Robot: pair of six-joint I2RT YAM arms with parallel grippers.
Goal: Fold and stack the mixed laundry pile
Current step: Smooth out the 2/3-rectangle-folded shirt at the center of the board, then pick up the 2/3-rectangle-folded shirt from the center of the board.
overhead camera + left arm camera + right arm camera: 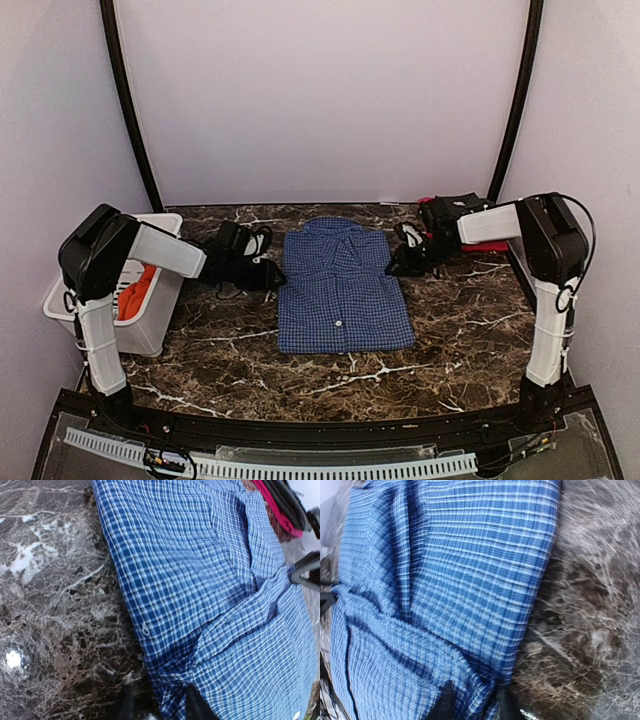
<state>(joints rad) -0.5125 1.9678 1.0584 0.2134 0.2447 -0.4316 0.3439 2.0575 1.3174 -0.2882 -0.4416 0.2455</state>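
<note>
Blue-checked shirt, limp and light, mid-frame on desk: pinch doubled side edges, where left fingers, right fingers sit narrow, grip unclear

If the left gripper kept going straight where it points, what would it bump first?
The blue checked shirt. The left gripper points at its side edge, with cloth between the fingers, so it probably meets it straight away.

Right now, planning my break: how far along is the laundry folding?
Done: the checked shirt lies folded flat in a neat rectangle. In hand: the left claw and right claw sit at its side edges, cloth between their jaws; grip unclear. Left: the orange-red shirt sits bunched in the basket, nothing stacked.
</note>
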